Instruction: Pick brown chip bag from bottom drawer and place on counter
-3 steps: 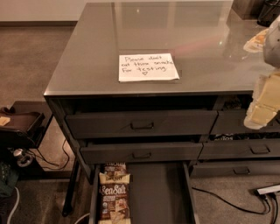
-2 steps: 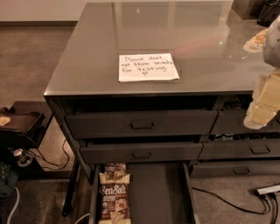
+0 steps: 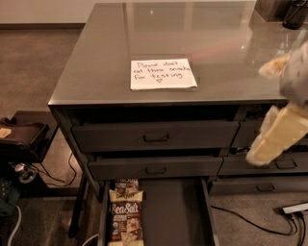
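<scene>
The brown chip bag [image 3: 124,218] with white "SeaSalt" lettering lies flat in the left part of the open bottom drawer [image 3: 175,211]. A second similar bag [image 3: 126,185] lies just behind it, partly under the drawer above. The counter [image 3: 163,33] is a glossy grey top with a white handwritten note [image 3: 162,73] near its front edge. My gripper [image 3: 281,125] hangs at the right edge of the view, in front of the right drawer column, well above and to the right of the bag, holding nothing that I can see.
Two drawers with small handles [image 3: 156,138] [image 3: 155,170] sit above the open drawer. More drawers [image 3: 269,166] stand in the right column. Cables and a power strip [image 3: 294,208] lie on the floor at right. Dark gear [image 3: 21,137] stands at left. A dark object [image 3: 294,13] sits at the counter's back right.
</scene>
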`<state>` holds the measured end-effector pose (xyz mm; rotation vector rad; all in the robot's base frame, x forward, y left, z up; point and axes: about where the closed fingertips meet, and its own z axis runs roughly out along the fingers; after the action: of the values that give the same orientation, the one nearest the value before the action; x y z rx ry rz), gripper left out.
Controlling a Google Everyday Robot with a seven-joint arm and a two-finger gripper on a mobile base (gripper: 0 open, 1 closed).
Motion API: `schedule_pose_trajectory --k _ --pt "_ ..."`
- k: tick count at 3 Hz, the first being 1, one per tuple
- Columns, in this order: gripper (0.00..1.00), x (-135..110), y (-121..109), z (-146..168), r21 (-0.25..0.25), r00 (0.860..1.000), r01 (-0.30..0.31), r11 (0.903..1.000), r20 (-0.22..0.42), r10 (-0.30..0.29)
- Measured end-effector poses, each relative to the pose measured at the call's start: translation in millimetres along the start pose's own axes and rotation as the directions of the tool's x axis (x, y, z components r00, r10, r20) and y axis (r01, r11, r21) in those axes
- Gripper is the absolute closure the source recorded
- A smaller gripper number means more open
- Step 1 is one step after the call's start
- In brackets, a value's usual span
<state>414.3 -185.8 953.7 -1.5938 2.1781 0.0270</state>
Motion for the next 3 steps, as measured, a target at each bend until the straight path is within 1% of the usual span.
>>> schedule_pose_trajectory --k 1,2,3 --pt "0.0 -17 44 46 -0.046 0.989 -0.025 0.9986 0.143 0.031" --pt "0.0 -44 89 121 -0.151 0.954 -0.013 0.9885 0.293 0.057" --pt "0.0 -58 104 141 -0.173 0.937 -0.037 0.9842 0.335 0.094"
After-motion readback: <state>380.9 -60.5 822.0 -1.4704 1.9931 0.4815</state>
